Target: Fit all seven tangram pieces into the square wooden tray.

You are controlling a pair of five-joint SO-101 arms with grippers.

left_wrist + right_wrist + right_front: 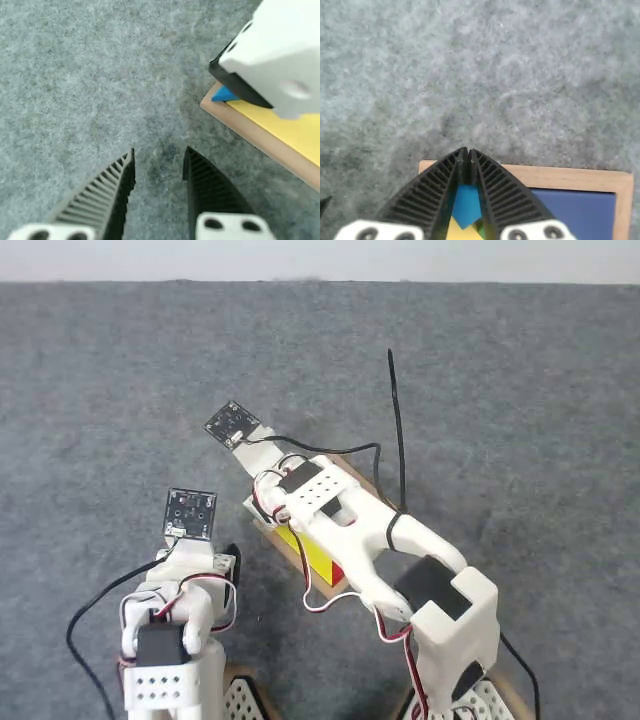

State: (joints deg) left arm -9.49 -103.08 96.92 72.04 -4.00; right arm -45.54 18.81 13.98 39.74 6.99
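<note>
Right wrist view puts the right pincer (465, 155) with its ribbed tips pressed together and nothing pinched between them, poised directly above the far rim of the tray (555, 177). Just inward of that rim, under the closed tips, lies the light blue piece (467, 205). The yellow piece (454, 231) is next to it, deeper into the tray, and the dark blue piece (575, 210) fills the corner farther along the same rim. Beyond the rim, on the side away from the pieces, is the grey felt surface (495, 75).

From the high view, a red piece (337, 575) sits against the tray's edge beside the yellow one. The arm covers the rest of the tray, so I cannot count all seven pieces.

The left pincer (157, 165) is spread, holding nothing, low over the surface just off one corner of the tray. It is near that corner but not touching it, with the right arm's white body (280, 55) looming over the corner.

Every piece I can make out lies inside the tray, so any remaining nudge would run inward from the rim. The right arm, already over the tray, is much the better placed for that.
</note>
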